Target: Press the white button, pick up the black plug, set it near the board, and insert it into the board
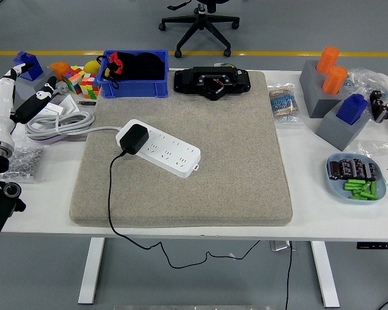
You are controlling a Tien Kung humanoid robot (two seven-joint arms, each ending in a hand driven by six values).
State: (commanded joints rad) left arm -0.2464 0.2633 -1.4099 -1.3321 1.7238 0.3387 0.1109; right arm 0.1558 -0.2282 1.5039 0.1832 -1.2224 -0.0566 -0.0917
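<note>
A white power strip (165, 154) lies at an angle on the grey mat (239, 168). The black plug (133, 139) sits in the strip's left end, and its black cable (110, 206) runs down over the table's near edge. The strip's button is too small to make out. My left hand (33, 100) hovers at the far left of the table, well away from the strip, with its fingers relaxed and nothing in them. The right arm is out of sight.
On the mat's back edge stand a blue bin (134, 82) and a black device (211, 81). A coiled white cable (55, 123), puzzle cubes (83, 82) and a bag of screws (19, 165) lie at the left. Grey blocks (323, 90) and a dish of batteries (355, 177) are at the right.
</note>
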